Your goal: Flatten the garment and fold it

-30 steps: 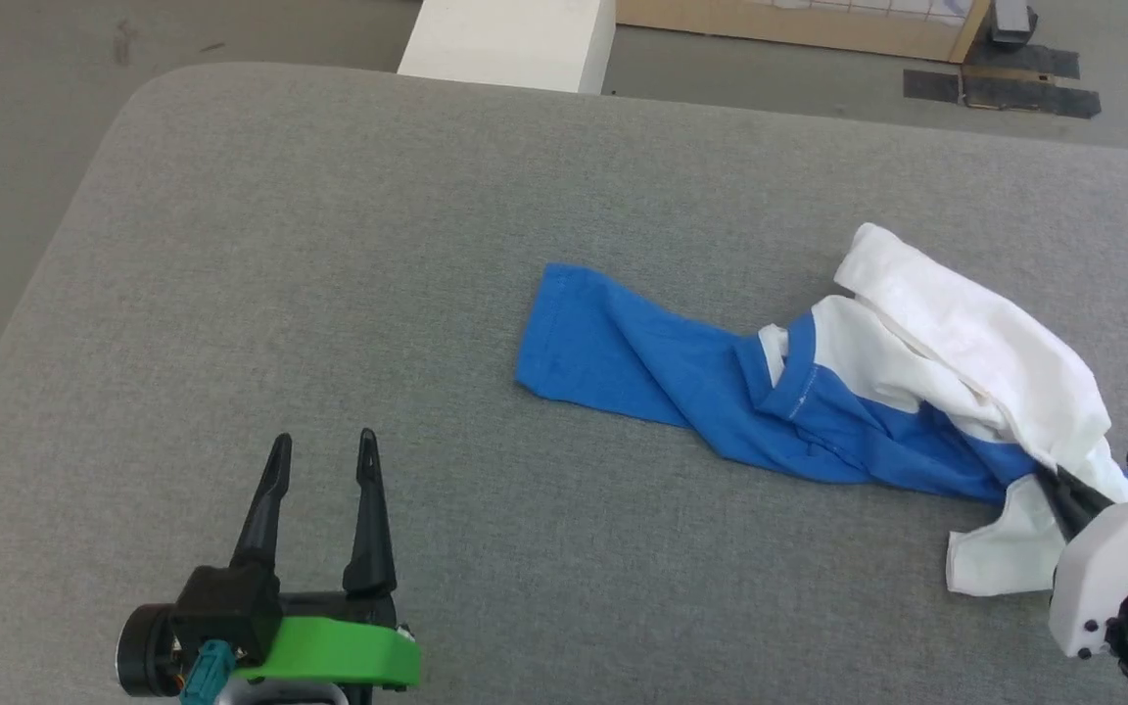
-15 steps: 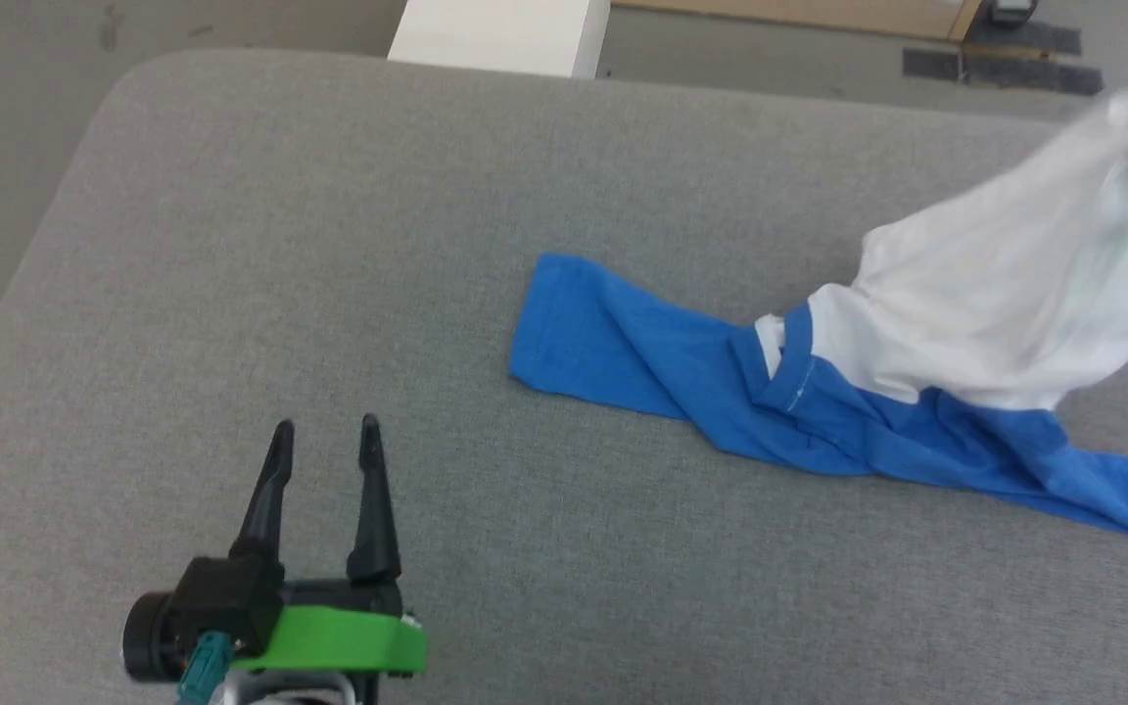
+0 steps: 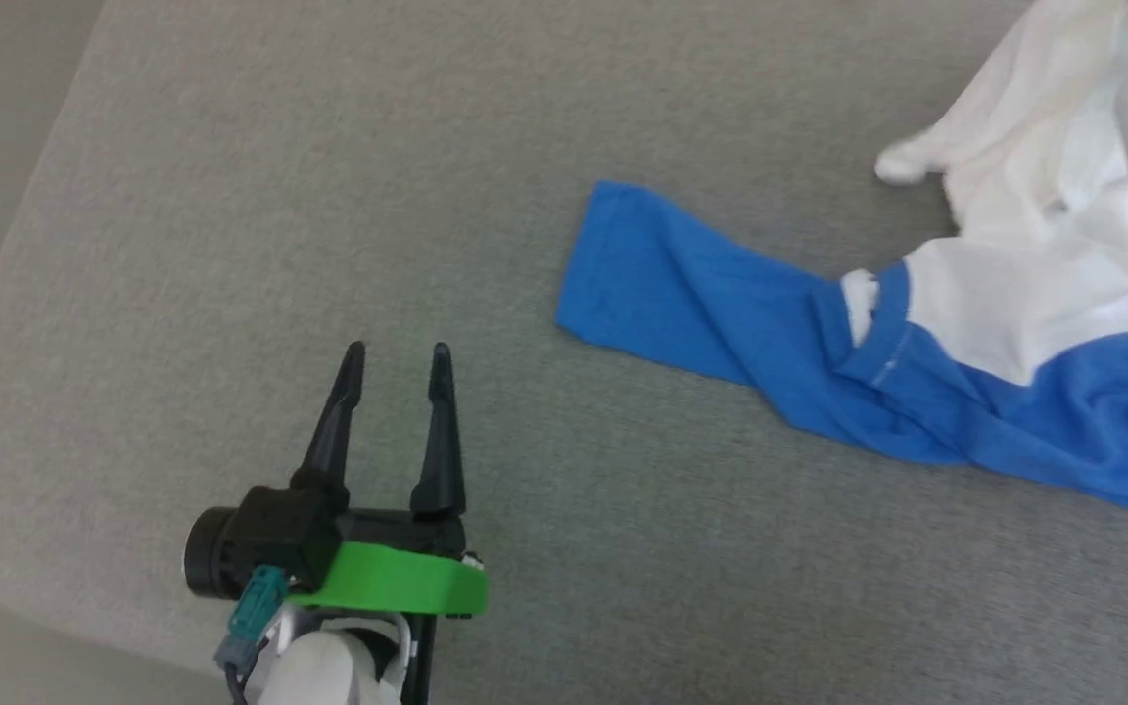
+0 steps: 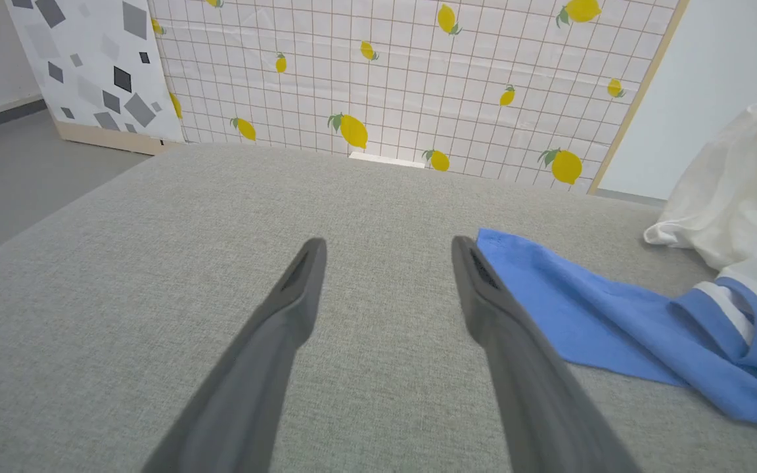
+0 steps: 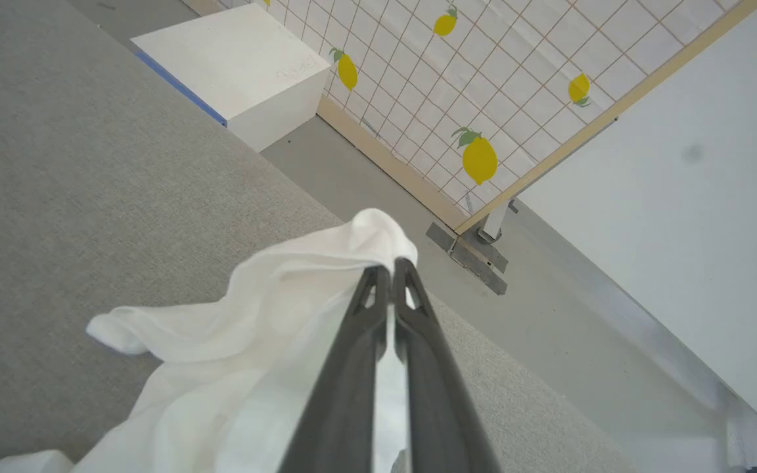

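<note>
We see a broad worktop (image 3: 231,196) covered in grey woven fabric, padded, with a rounded corner. Across its right side lies the garment (image 3: 975,323), a thin, limp T-shirt. One bright blue sleeve (image 3: 662,284) lies flat and points left, with a stitched hem at its end. The blue collar (image 3: 877,338) is creased in the middle of the cloth. The white body rises in soft folds toward the far right, lifted off the worktop there.

Beyond the worktop stands a screen (image 4: 418,66) printed with a thin brown grid and yellow lemons with green leaves, framed in pale wood. Beside it is a white panel (image 4: 89,59) scattered with grey and black angular shapes. On the grey floor (image 5: 549,315) sits a white box (image 5: 234,66), matte and square-edged, with a strip of blue along one lower edge. It has faint handwriting on top, too faint for us to read.

The left claw (image 3: 398,349) has two long, dark, tapering fingers above a glossy green band (image 3: 398,583). It is released, fingers spread with nothing between them, above bare worktop near the sleeve's hem. The right claw (image 5: 391,266) is clenched, its slim fingers pressed together on a fold of the garment's white cloth, which drapes down from the tips.
</note>
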{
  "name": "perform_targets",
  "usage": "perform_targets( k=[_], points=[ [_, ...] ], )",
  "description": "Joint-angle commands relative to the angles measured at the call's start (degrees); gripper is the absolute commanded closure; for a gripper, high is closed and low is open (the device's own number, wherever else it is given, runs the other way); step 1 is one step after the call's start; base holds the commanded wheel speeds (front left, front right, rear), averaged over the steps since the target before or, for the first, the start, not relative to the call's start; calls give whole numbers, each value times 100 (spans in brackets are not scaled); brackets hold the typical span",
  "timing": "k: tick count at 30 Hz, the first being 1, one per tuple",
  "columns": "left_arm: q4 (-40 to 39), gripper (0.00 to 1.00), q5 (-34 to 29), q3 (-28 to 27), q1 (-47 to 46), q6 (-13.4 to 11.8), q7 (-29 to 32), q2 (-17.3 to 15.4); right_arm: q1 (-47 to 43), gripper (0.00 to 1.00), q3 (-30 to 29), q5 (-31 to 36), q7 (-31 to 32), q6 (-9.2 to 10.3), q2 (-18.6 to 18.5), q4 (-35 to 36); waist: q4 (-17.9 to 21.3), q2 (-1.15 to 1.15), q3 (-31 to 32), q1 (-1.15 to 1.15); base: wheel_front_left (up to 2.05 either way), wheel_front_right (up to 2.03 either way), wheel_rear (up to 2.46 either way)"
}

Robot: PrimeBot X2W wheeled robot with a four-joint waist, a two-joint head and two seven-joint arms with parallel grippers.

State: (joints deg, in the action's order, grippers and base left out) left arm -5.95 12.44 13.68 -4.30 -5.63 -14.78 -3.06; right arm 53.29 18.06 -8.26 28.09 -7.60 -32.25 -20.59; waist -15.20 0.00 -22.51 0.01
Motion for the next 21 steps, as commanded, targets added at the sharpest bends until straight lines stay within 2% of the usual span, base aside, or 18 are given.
perform_targets(
  k=[1,4,5,6,10,15,21],
  points=[
    [23,0,18,38,-115,-37,-22,18,89,100,45,66,-104,11,39,-208,-309,0,-238,-1,0,0,0],
    [36,0,8,111,-162,-64,-22,18,81,100,40,135,-269,11,115,-735,-382,0,-238,-1,0,0,0],
    [37,0,2,122,-168,-72,-22,18,93,76,36,180,-331,11,123,-853,-387,0,-237,-1,0,0,0],
    [38,0,-5,131,-174,-84,-22,18,111,0,8,220,-406,11,141,-991,-382,0,-231,-1,0,0,0],
    [59,0,-52,106,-167,-100,-22,18,197,0,-15,268,-711,11,237,-1266,-268,0,-131,-1,0,0,0],
    [141,0,-157,-40,-63,-42,-22,18,195,0,-240,-73,-1157,11,370,-1361,-7,0,265,-1,0,0,0],
    [204,0,-321,-313,276,66,-22,1,-513,0,-867,-672,-1462,11,507,-963,376,0,903,-1,0,0,0]
  ],
)
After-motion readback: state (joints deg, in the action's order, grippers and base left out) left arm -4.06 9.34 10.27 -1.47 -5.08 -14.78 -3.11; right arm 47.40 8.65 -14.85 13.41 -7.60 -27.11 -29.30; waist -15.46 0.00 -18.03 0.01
